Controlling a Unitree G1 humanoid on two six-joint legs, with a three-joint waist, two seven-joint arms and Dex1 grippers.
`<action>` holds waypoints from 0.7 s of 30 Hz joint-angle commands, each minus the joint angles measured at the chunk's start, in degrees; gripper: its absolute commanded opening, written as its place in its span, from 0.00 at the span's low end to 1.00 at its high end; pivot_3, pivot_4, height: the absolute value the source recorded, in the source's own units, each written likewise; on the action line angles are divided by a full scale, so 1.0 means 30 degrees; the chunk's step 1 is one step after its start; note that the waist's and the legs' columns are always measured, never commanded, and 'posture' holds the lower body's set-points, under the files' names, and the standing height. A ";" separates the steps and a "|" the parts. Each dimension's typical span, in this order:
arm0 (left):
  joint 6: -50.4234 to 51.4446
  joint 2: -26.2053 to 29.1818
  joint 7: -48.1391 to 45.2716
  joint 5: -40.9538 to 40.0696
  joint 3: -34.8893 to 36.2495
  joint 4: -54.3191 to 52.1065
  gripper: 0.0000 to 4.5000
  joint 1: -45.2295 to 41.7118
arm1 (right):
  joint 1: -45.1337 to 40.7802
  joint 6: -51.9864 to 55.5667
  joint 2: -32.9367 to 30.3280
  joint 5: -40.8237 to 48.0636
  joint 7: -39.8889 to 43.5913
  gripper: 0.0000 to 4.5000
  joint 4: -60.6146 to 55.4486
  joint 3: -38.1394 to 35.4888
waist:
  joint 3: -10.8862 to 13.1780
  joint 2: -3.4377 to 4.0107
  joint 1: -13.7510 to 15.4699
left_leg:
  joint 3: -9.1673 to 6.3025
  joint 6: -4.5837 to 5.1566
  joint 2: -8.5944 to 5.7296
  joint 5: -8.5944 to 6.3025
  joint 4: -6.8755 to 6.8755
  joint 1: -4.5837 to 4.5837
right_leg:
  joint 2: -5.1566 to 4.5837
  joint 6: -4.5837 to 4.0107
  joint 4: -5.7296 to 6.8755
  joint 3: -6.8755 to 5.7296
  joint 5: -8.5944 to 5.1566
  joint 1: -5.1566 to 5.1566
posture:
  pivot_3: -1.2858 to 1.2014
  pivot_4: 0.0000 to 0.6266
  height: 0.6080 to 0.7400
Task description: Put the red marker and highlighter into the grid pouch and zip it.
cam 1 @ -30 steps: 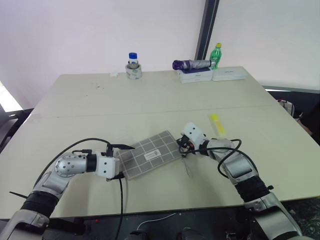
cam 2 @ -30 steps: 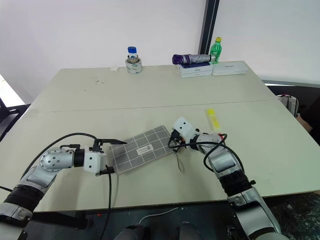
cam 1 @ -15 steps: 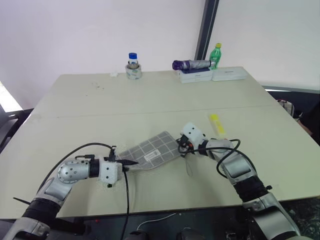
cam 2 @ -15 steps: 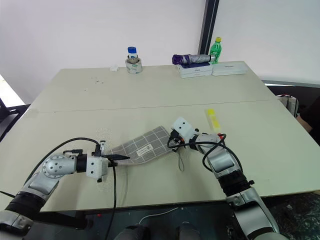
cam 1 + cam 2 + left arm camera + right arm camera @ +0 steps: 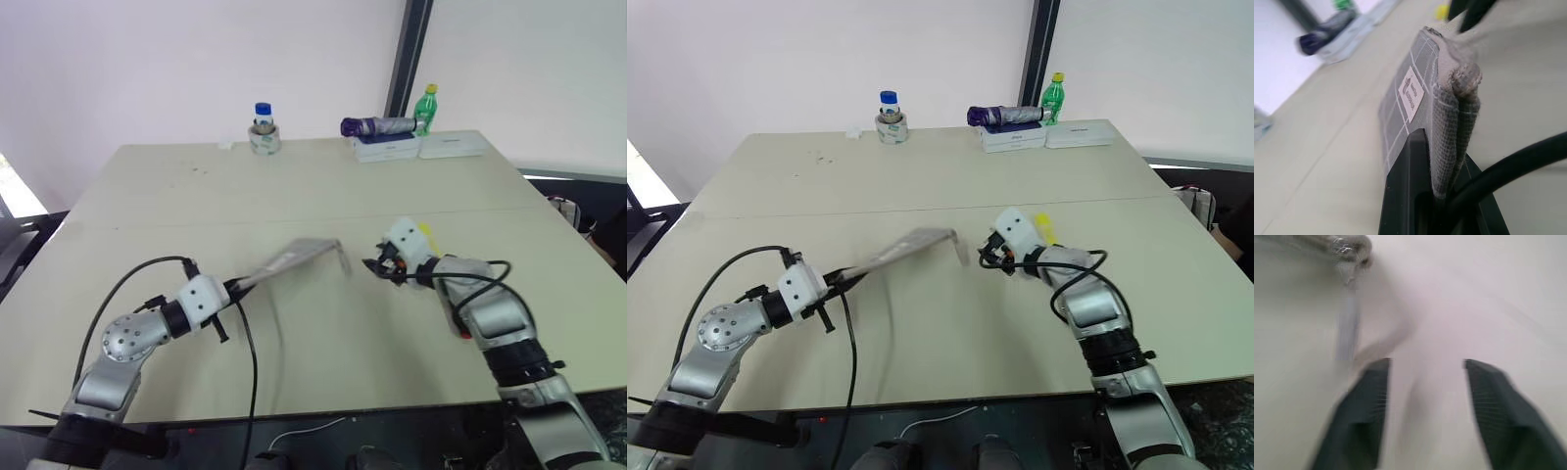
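2 Hands, 1 Pouch Lifted

2 hands worked over the pale surface (image 5: 294, 196). The left hand (image 5: 233, 285) was clamped tight on one end of the grid pouch (image 5: 294, 258), and its wrist view showed the grey fabric with white lines and a small white label (image 5: 1411, 89) bunched between the 2 black fingers (image 5: 1405, 196). The pouch was off the surface, stretching up and away from that hand toward the middle, its far corner free in the air. A pale tab or strap (image 5: 343, 260) hung at that far corner, blurred.

The right hand (image 5: 380, 268) hung just beside the pouch's far end, apart from it, with its 2 fingers (image 5: 1366, 406) spread wide and nothing between them. In its wrist view the pouch's corner and the hanging strap (image 5: 1347, 328) showed ahead of the open fingers, too blurred for detail.

The highlighter (image 5: 424, 235), a short yellow pen, lay on the surface just behind the right hand's white housing, partly hidden by it. I could not make out the red marker, so whether it was inside the pouch I cannot tell; nor could I tell whether the zipper was open or closed.

At the far edge of the surface stood a small bottle with a blue cap (image 5: 262, 115) inside a roll of tape (image 5: 263, 143), and, further right, a green bottle (image 5: 425, 106), a folded purple umbrella (image 5: 376, 126) and 2 flat white boxes (image 5: 451, 145).
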 commanded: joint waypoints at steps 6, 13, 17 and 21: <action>0.0940 -0.0154 0.0260 -0.0450 0.0662 -0.2046 0.00 0.0867 | 0.0387 0.1384 0.0300 0.2623 0.1081 0.76 -0.2126 -0.0601 | 0.0000 0.0000 0.0047 | 0.0002 0.0000 0.0000 0.0000 0.0004 0.0000 | -0.0002 -0.0001 -0.0004 0.0000 0.0000 0.0007 | 0.52 0.24 1.00; 0.1521 -0.0370 -0.0255 -0.0734 0.0291 -0.3109 0.00 0.1178 | -0.0292 0.1057 0.1471 0.2687 0.0778 0.76 -0.0782 -0.0105 | 0.0000 0.0000 0.0067 | 0.0002 -0.0001 -0.0002 0.0000 0.0004 0.0001 | -0.0004 -0.0001 -0.0008 0.0000 0.0000 0.0009 | 0.52 0.24 1.00; 0.1685 -0.0526 -0.0351 -0.0680 0.0140 -0.3465 0.00 0.1359 | -0.0525 0.1122 0.2064 0.2880 0.0623 0.76 -0.0257 -0.0052 | 0.0000 0.0000 0.0050 | 0.0001 -0.0003 -0.0002 0.0001 0.0004 0.0000 | -0.0005 -0.0002 -0.0012 -0.0001 0.0001 0.0010 | 0.52 0.24 1.00; 0.1741 -0.0610 -0.0504 -0.0608 0.0067 -0.3632 0.00 0.1466 | -0.0719 0.1041 0.2486 0.2703 0.0280 0.76 0.0307 -0.0073 | 0.0000 0.0001 0.0043 | 0.0001 -0.0004 -0.0001 0.0002 -0.0001 0.0001 | -0.0004 -0.0002 -0.0011 -0.0001 0.0000 0.0006 | 0.52 0.24 1.00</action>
